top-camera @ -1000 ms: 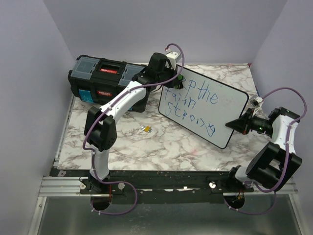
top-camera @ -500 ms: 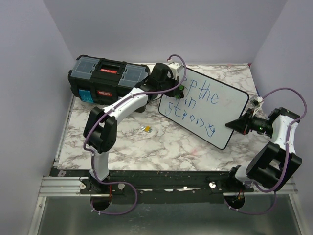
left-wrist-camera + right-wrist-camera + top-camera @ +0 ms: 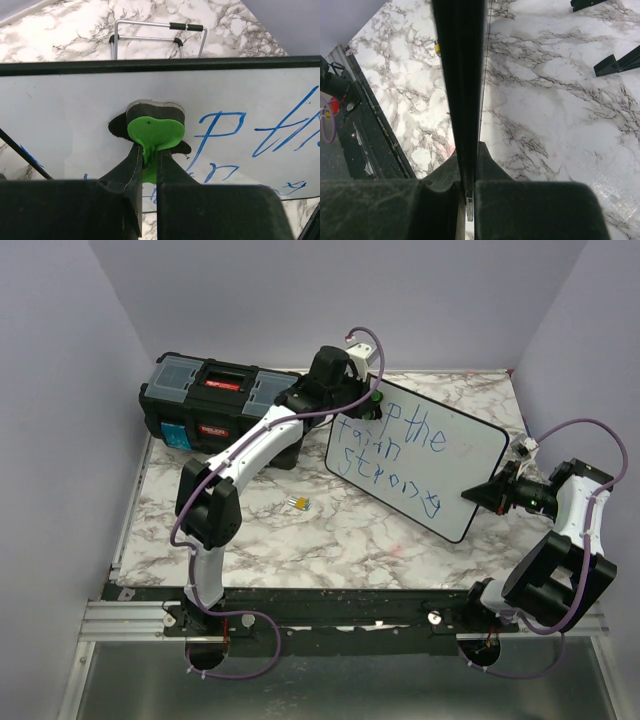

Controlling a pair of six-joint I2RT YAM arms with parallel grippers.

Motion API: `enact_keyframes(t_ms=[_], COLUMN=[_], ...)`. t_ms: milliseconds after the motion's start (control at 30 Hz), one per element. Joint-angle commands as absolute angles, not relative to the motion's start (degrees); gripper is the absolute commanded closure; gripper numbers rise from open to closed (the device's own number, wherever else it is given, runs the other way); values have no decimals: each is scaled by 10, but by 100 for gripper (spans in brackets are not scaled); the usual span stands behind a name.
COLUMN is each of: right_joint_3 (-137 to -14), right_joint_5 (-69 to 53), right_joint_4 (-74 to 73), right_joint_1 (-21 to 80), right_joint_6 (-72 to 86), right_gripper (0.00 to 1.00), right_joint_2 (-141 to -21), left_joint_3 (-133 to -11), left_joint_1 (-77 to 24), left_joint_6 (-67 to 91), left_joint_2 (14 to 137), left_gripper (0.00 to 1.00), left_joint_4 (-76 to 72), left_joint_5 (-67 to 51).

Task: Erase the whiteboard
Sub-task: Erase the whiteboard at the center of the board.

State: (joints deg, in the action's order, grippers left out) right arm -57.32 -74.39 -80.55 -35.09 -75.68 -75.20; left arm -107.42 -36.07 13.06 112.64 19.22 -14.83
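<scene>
**Desk:** Where is the board, and who has hold of it?

**Photographer:** The whiteboard [image 3: 430,460] stands propped at a slant on the marble bench [image 3: 330,540], just right of the black toolbox [image 3: 215,400]. The right jaws are clamped on its right-hand rim; the right wrist view shows the black edge pinched between them. The left jaws are shut on the green grip of an eraser [image 3: 152,131], whose dark pad sits flat against the board's upper left corner.

**Desk:** So which step is in hand?

**Photographer:** The wiping itself, and early on, by my reading. The blue lettering [image 3: 400,455] runs in three lines across most of the face. Only the patch around the pad and the board's right end look bare.

**Desk:** What does the next move call for?

**Photographer:** A sweep to the right, along the top line of writing, with the pad held flat and pressed to the surface. After that I would expect lower passes for the other two lines. The right arm needs to hold the rim firm, since a slanted board could slide or tip under the push.

**Desk:** Anything else in frame?

**Photographer:** A small yellow item [image 3: 298,503] lies on the bench, well apart from the board. I cannot tell what it is.
</scene>
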Motion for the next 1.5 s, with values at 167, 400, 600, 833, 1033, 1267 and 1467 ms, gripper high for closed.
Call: enact_keyframes(t_ms=[167, 400, 600, 833, 1033, 1267, 1467], right_joint_3=[-572, -571, -572, -571, -572, -571, -571], right_joint_5=[-765, -766, -766, -766, -765, -766, -766], right_joint_4=[-813, -813, -813, -814, -813, -813, -813], right_joint_1=[-344, -344, -343, -343, -344, -344, -344], right_joint_6=[-791, -789, -789, -788, -789, -789, -787], right_gripper=[99, 99, 99, 99, 99, 99, 99], right_joint_2=[-733, -732, -733, -731, -730, -729, -727], left_joint_3=[-1001, -1066, -1127, -1096, -1037, -1054, -1132], left_joint_1=[-363, -363, -368, -393, -399, -399, -401], left_joint_6=[48, 3, 26, 20, 3, -32, -29], left_joint_2=[1124, 1137, 1145, 1138, 1128, 1134, 1143], left_gripper=[100, 100, 100, 100, 100, 100, 100], left_joint_4=[208, 237, 238, 227, 225, 244, 256], left_joint_5=[-63, -5, -71, -89, -26, 37, 7])
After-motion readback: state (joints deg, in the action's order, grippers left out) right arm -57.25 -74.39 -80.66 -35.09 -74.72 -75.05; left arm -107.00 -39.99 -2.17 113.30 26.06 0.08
